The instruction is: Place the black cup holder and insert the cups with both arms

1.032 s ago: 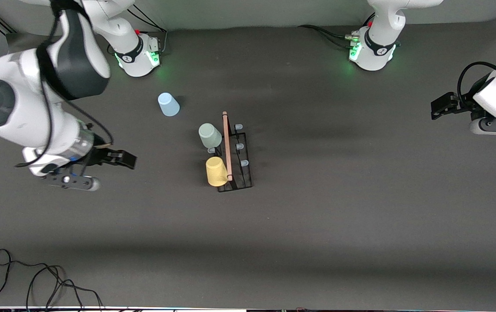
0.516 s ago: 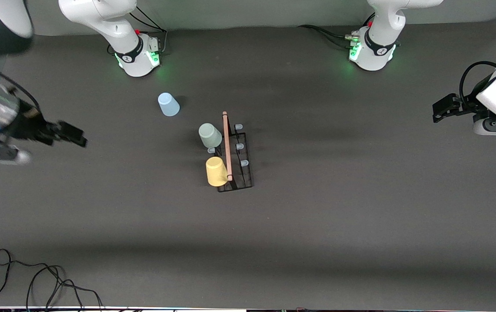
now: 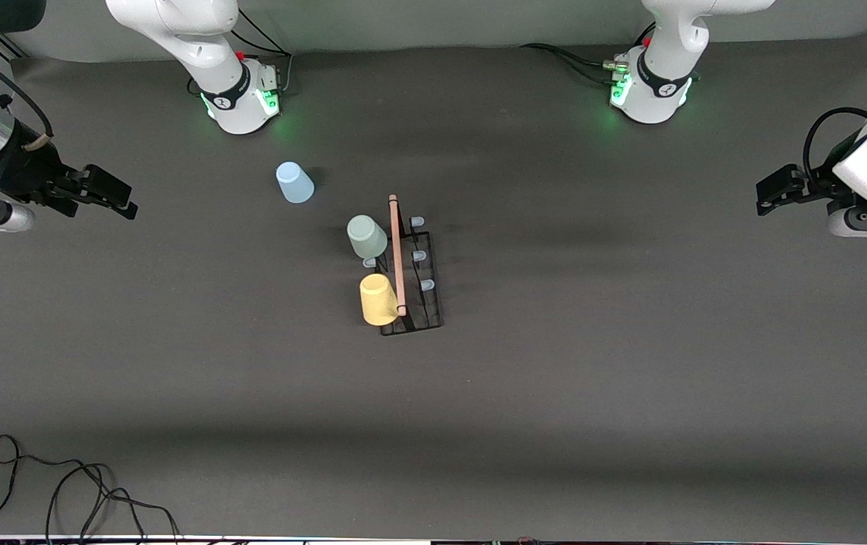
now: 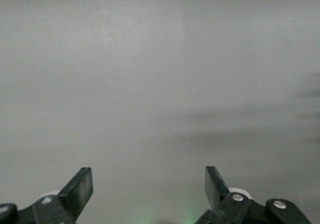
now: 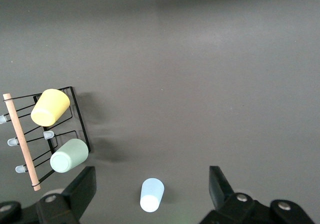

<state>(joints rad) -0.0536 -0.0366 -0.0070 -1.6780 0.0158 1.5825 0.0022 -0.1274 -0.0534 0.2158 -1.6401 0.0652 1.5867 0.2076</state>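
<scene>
Front view, black cup holder [image 3: 410, 276]: stands near the middle of the table [image 3: 554, 393], its light wooden handle [image 3: 397, 253] running from the base edge toward the front camera's edge
Front view, green cup [image 3: 366, 236]: set on a peg on the holder's side toward the right arm's end, at the part farther from the front camera
Front view, yellow cup [image 3: 378, 299]: on a peg of the same side, nearer to the front camera than the green cup
Front view, pegs [image 3: 419, 256]: three pale-blue tips on the side toward the left arm's end carry nothing
Front view, blue cup [image 3: 294, 182]: off the holder, on the table, farther from the front camera than the holder and toward the right arm's base
Front view, right gripper [image 3: 116, 198]: over the right arm's end of the table, fingers apart, holding nothing
Front view, left gripper [image 3: 774, 189]: over the left arm's end of the table, well apart from the holder
Left wrist view, left gripper [image 4: 149, 183]: both fingers spread wide with only bare grey surface between them
Right wrist view, right gripper [image 5: 152, 183]: fingers spread wide, empty
Right wrist view, cups: the blue cup [image 5: 151, 194] shows between the fingers, apart from the holder [image 5: 47, 136]; the yellow cup [image 5: 49, 107] and the green cup [image 5: 68, 155] sit on the holder
</scene>
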